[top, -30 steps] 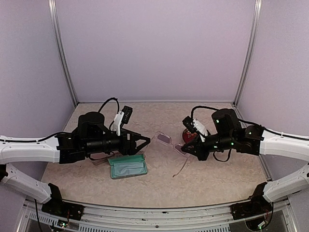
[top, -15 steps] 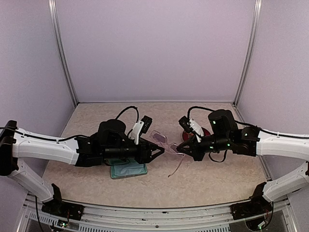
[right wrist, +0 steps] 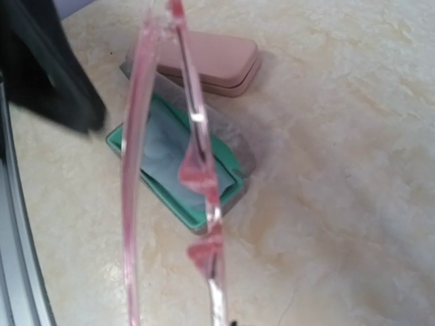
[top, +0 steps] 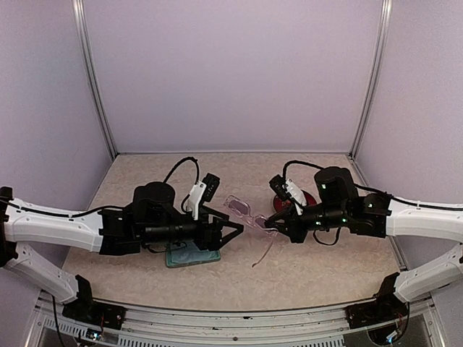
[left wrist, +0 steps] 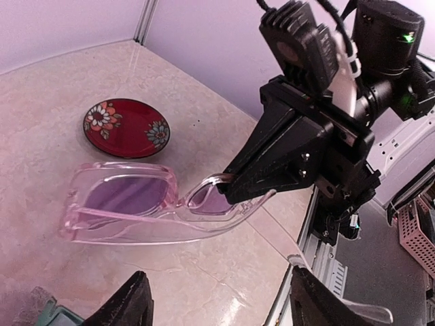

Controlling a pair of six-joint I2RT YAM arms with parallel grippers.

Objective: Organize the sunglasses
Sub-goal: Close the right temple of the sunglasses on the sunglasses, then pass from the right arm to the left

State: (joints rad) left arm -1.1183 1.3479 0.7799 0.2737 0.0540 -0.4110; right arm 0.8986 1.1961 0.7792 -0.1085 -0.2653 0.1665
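Observation:
My right gripper (top: 266, 218) is shut on one end of the pale pink sunglasses (top: 244, 209) and holds them above the table with one arm unfolded. In the left wrist view the sunglasses (left wrist: 129, 204) show purple-tinted lenses, with the right gripper (left wrist: 230, 189) clamped on the frame by one lens. My left gripper (top: 233, 235) is open and empty, just left of and below the glasses; its fingertips (left wrist: 132, 299) stand wide apart. In the right wrist view the glasses (right wrist: 197, 156) are edge-on. The red-pink pair is out of view.
An open green case (top: 192, 254) with a light-blue cloth (right wrist: 163, 146) lies under my left wrist. A closed pink case (right wrist: 211, 61) lies beyond it. A red flowered plate (left wrist: 126, 127) sits on the table behind my right gripper. The table's front rail (top: 239, 314) is close.
My left arm swung right, toward the held sunglasses, then drew back slightly. My right gripper shifted a little left with the glasses still in it.

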